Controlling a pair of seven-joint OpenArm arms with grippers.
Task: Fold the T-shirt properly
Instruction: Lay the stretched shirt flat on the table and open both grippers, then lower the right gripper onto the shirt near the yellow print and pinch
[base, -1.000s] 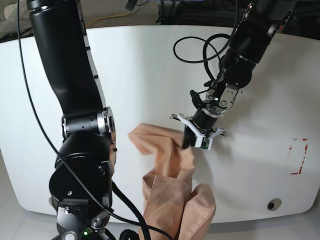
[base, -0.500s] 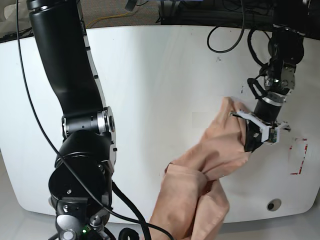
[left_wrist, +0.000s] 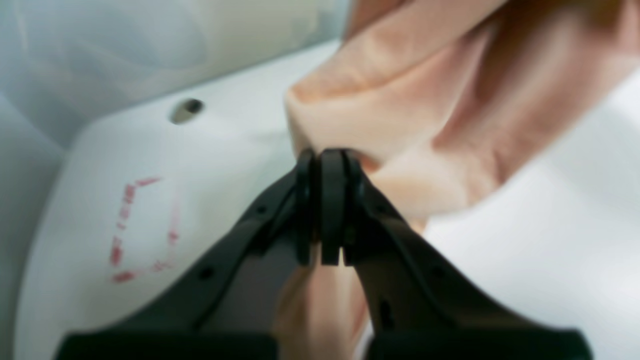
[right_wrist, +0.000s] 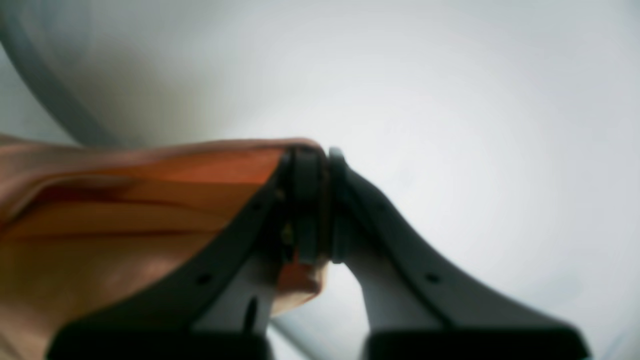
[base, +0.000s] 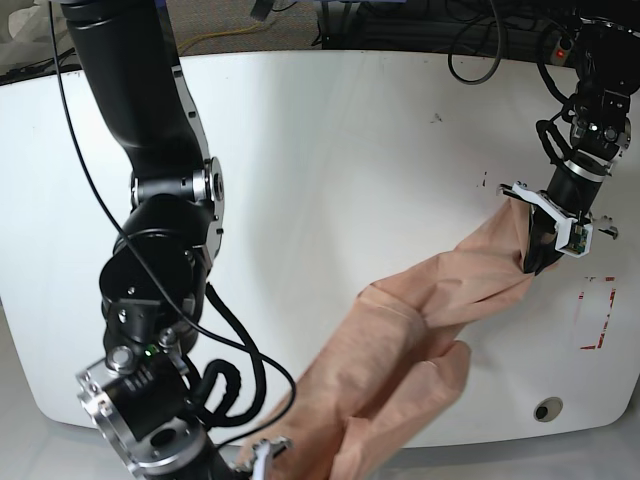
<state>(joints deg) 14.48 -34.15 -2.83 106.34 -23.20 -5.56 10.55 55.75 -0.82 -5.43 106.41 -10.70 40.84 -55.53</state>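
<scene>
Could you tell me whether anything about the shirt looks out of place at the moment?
Yes: the T-shirt is bunched into a twisted rope, stretched between the left gripper and the raised right gripper, rather than lying flat.

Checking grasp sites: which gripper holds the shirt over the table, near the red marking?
The left gripper, shut on the T-shirt beside the red marking; the right gripper grips cloth high above the table.

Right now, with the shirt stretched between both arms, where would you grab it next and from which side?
The T-shirt hangs as a bunched rope from the left gripper, shut on one end, to the right gripper, which pinches the other high above the table. I would probably take the loose fold sagging mid-span, coming from above on the near side, since it bulges free of the twisted part.
</scene>
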